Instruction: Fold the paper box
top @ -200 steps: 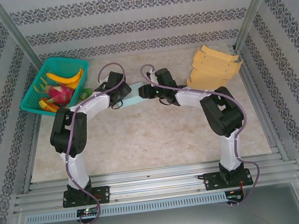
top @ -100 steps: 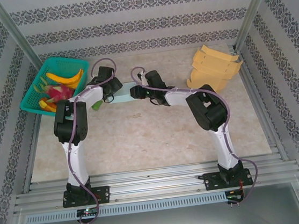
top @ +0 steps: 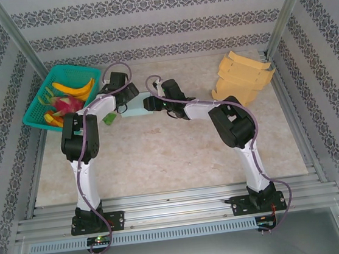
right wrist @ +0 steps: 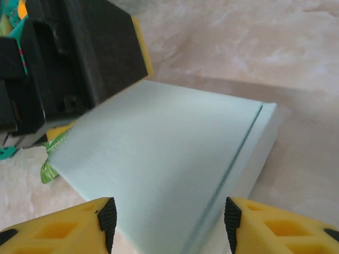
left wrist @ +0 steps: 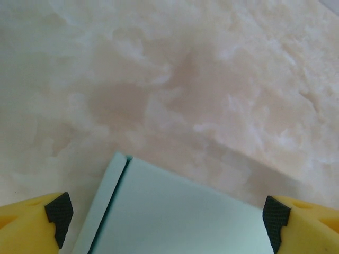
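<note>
The paper box [top: 137,108] is a flat pale green piece lying at the back centre of the table, between my two grippers. My left gripper [top: 125,101] is at its left end, open wide. In the left wrist view the box [left wrist: 175,217] lies between the two pads of the left gripper [left wrist: 167,218], with a gap on the left side only. My right gripper [top: 150,103] is at the right end. There the box [right wrist: 159,159] with its folded seam lies between the spread pads of the right gripper [right wrist: 169,222], which do not press it. The left gripper's black body [right wrist: 79,58] stands at the box's far end.
A teal basket [top: 39,102] with bananas and a dragon fruit stands at the back left. A stack of tan flat boxes [top: 243,75] lies at the back right. A small green packet [top: 108,118] lies just left of the box. Metal posts flank the table.
Both arms have moved toward the back left with the box between them. Both pairs of jaws have widened, the left more than the right.
</note>
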Controlling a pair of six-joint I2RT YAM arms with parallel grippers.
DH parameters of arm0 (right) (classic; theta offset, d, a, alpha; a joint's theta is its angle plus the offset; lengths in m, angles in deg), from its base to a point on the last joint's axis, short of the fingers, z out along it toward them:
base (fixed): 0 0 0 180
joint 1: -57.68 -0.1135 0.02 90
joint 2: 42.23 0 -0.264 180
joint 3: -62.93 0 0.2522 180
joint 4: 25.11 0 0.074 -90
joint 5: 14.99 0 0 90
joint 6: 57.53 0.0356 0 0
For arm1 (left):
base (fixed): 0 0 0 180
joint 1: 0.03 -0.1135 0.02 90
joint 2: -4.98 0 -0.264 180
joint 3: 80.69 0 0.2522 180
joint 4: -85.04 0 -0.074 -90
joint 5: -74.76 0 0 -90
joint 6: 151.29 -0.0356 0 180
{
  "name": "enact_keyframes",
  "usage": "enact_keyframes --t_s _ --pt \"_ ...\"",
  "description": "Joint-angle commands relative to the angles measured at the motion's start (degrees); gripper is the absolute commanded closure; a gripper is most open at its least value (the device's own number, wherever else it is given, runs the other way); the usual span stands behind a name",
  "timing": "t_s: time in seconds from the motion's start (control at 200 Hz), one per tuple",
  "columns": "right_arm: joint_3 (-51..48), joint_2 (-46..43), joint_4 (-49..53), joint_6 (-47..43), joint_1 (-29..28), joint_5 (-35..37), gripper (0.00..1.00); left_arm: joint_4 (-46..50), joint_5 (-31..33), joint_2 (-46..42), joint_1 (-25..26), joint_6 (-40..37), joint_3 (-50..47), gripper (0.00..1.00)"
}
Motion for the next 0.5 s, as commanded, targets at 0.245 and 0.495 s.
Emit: enact_keyframes --t_s 0.245,0.495 --pt "-8.0 -14.5 9.5 -3.9 5.0 6.1 0.43 0.9 0.6 -6.6 -0.8 -1.3 -3.8 0.05" --pt "-6.3 -19.4 26.5 -6.6 13.0 19.1 0.45 -2.9 -1.0 -20.1 2.0 -0.4 -19.0 0.05"
